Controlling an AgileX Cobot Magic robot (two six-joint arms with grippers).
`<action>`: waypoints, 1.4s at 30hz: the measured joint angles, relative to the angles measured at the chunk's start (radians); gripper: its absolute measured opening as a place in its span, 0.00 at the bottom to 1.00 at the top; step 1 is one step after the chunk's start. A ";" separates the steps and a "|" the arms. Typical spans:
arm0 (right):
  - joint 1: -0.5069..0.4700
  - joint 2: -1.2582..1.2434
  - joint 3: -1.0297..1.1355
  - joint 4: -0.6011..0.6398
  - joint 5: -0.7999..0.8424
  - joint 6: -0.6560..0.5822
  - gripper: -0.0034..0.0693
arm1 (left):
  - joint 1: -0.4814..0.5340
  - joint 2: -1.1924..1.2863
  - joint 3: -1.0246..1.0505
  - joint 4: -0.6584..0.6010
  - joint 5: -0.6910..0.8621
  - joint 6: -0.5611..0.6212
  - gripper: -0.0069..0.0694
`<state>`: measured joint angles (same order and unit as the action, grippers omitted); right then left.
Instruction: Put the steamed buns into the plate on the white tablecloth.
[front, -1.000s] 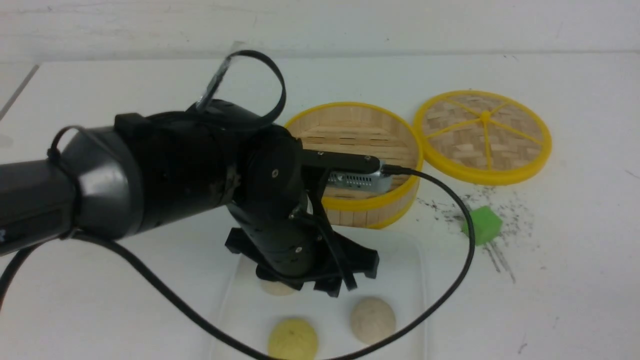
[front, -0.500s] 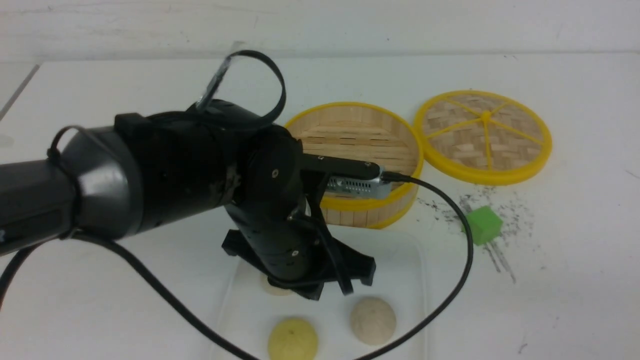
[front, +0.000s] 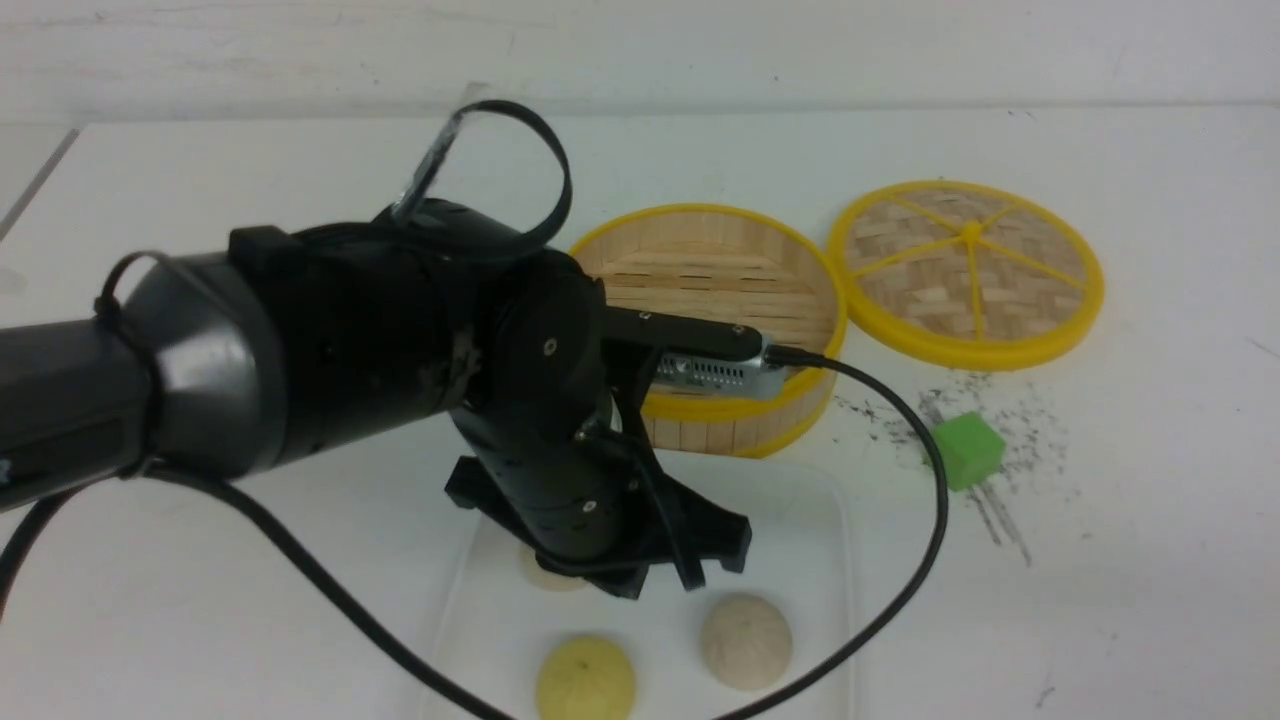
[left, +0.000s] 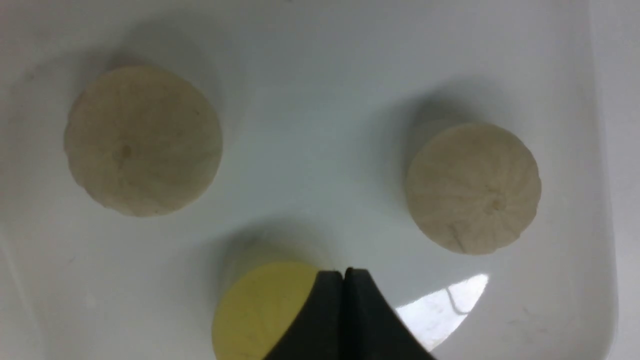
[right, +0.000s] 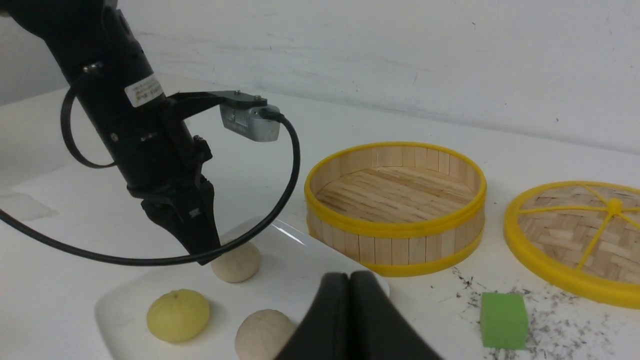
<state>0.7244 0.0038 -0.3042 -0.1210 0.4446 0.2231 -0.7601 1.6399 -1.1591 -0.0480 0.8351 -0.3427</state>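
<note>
The left arm (front: 350, 340) half hid one bun (front: 548, 578); three steamed buns (left: 142, 142) lay in the plate (left: 320, 90). The left gripper (left: 343, 282) and right gripper (right: 350, 285) were closed, empty.

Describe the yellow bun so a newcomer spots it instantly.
Find the white plate nearer the robot than the steamer. On it, the yellow bun lies nearest the robot, left of a beige bun. It alone is pale yellow.
</note>
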 joint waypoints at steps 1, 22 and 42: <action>0.000 0.000 0.000 0.000 0.000 0.000 0.05 | 0.000 0.000 0.000 0.000 0.000 0.000 0.09; -0.070 -0.008 0.081 0.004 -0.040 0.000 0.07 | 0.000 0.000 0.000 0.005 -0.001 0.003 0.10; -0.686 -0.016 0.328 0.006 -0.067 0.000 0.10 | 0.000 0.000 -0.008 0.130 -0.001 0.007 0.11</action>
<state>0.0379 -0.0124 0.0236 -0.1149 0.3775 0.2231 -0.7601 1.6399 -1.1669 0.0816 0.8340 -0.3360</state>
